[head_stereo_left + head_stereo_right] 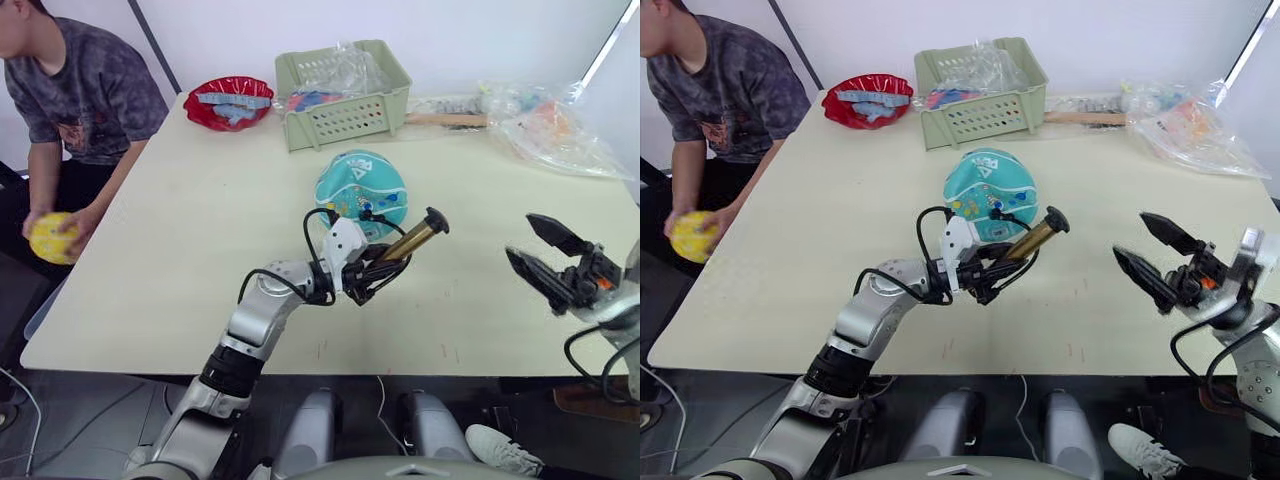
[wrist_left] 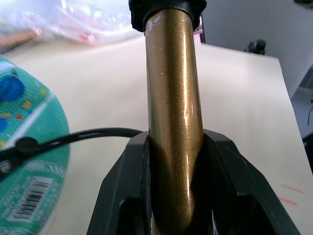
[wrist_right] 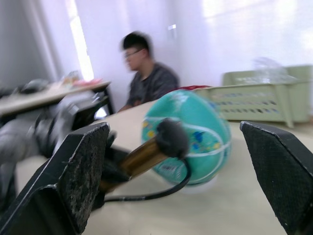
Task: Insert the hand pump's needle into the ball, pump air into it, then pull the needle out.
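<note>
The teal ball (image 1: 360, 188) with white seams rests on the cream table (image 1: 180, 270), just in front of the green basket. My left gripper (image 1: 383, 264) is shut on the hand pump (image 1: 410, 240), its fingers (image 2: 122, 196) clamping the gold barrel (image 2: 173, 122) just in front of the ball. The barrel tilts up to the right, ending in a black cap (image 3: 171, 137). The thin black hose (image 2: 98, 133) loops from the pump onto the ball's near side. The needle is hidden where the hose end meets the ball. My right gripper (image 1: 522, 238) is open, apart to the right of the pump.
A green basket (image 1: 345, 110) with plastic bags stands behind the ball, a red dish (image 1: 228, 100) to its left, and clear bags (image 1: 545, 125) at the back right. A person (image 1: 80, 90) sits at the table's left side holding a small yellow ball (image 1: 52, 238).
</note>
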Tool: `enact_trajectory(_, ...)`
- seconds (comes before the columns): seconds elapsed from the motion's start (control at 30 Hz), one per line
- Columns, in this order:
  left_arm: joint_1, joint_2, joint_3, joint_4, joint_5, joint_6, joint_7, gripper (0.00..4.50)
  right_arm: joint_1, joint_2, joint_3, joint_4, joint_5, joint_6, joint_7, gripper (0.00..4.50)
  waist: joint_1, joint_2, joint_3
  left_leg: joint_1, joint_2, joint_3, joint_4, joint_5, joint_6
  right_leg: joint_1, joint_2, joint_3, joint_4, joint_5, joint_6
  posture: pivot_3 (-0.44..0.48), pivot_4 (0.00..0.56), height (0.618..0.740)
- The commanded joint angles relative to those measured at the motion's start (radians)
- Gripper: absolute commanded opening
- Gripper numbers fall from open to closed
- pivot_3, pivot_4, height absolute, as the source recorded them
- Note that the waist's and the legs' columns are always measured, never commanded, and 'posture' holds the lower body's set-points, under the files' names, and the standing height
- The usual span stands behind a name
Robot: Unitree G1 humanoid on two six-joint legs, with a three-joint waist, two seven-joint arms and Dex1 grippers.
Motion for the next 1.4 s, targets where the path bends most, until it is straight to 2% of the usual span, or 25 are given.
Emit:
enact_trajectory(0.03,0.019,-0.031,0.027,0.024,-0.028,-0.109,-0.047,0.98,-0.036,0.058,0.039,-0.118,0.11,0.131,-0.259,4.5,-0.001,0.0,0.0,0.0,0.0,0.0,0.0,0.0,0.0,-0.001,0.0,0.0,0.001,0.0,0.0,0.0,0.15,0.74)
enact_trajectory(0.2,0.039,-0.055,0.035,0.036,-0.044,-0.14,-0.086,0.98,-0.117,0.135,0.079,-0.128,0.285,0.262,-0.503,4.5,0.001,0.0,0.0,-0.002,0.0,0.001,0.0,0.0,0.0,-0.002,0.0,0.0,0.0,0.0,0.0,0.0,0.15,0.74)
enact_trajectory(0.47,0.038,-0.066,0.04,0.033,-0.053,-0.132,-0.115,0.98,-0.206,0.224,0.14,-0.086,0.396,0.357,-0.664,4.5,-0.002,0.0,0.0,-0.002,-0.001,0.0,0.0,0.0,0.001,-0.002,0.001,0.0,0.0,0.0,0.0,0.0,0.15,0.74)
enact_trajectory(0.73,0.029,-0.081,0.041,0.045,-0.039,-0.133,-0.113,0.98,-0.224,0.278,0.17,-0.067,0.385,0.371,-0.681,4.5,-0.021,0.0,0.0,-0.002,-0.001,0.0,0.0,0.0,0.001,-0.002,0.002,0.0,0.001,0.0,0.0,0.0,0.15,0.74)
enact_trajectory(1.4,0.039,-0.076,0.031,0.058,-0.029,-0.098,-0.107,0.98,-0.228,0.293,0.208,-0.078,0.266,0.365,-0.628,4.5,-0.024,0.0,0.0,-0.002,0.0,0.0,0.0,0.0,0.001,-0.002,0.002,0.0,0.001,0.0,0.0,0.0,0.15,0.74)
